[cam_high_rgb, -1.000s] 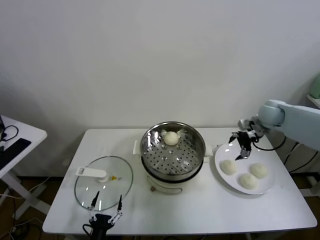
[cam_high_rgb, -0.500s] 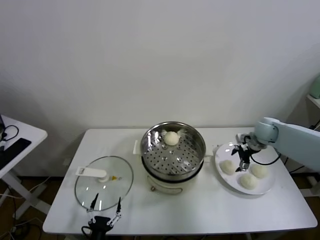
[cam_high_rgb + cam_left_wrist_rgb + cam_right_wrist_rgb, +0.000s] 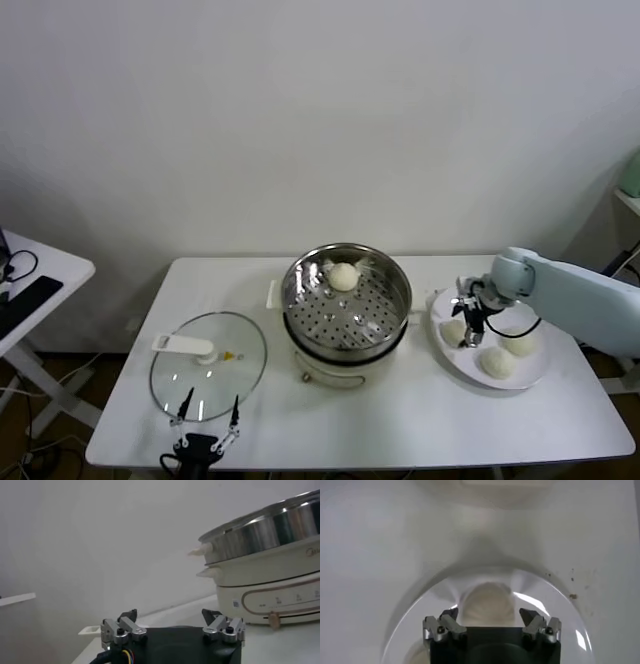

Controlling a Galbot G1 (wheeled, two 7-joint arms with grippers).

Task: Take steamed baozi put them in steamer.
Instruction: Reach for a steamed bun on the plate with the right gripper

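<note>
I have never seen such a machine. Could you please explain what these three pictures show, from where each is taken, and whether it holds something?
It is a robot with two arms. The head camera looks down on a white table. A steamer holds one baozi; three more lie on a plate; a glass lid lies at the left. The other pictures come from cameras on the wrists. The right tool is open, low over the nearest plate baozi, holding nothing. The left tool is open and idle at the table's front edge.
</note>
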